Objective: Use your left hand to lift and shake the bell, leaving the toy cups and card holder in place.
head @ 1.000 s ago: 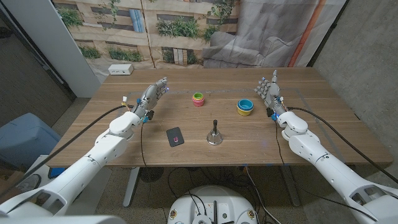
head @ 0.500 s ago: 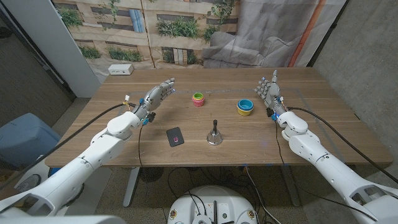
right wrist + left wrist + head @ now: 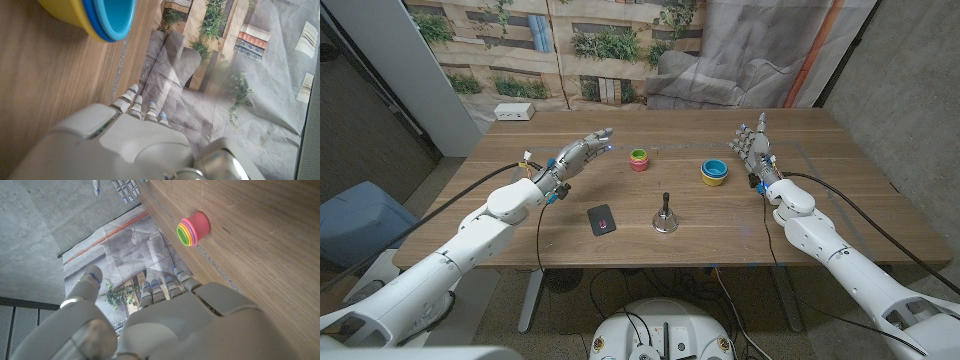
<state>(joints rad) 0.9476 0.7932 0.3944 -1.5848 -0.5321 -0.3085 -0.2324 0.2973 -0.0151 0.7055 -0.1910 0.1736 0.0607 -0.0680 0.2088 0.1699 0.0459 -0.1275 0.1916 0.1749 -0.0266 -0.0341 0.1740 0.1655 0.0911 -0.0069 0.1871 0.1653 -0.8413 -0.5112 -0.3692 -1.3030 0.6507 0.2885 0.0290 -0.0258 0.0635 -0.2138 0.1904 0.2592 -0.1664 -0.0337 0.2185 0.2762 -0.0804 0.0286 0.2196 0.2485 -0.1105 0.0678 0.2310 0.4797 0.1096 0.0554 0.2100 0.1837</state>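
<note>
Your left hand [image 3: 578, 155] hovers with fingers [image 3: 600, 138] spread, holding nothing, well left of the bell [image 3: 666, 215]. The bell stands upright near the bench's [image 3: 720, 240] front edge, beside the card holder [image 3: 602, 219]. Your right hand [image 3: 753, 146] is open too, right of the bell.

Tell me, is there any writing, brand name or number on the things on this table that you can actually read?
None can be read.
Black card holder: a small pink mark, too small to tell whether it is a logo or letters.
White box at the table's far corner: no legible print.
Bell and both stacks of toy cups: no lettering visible.
</note>
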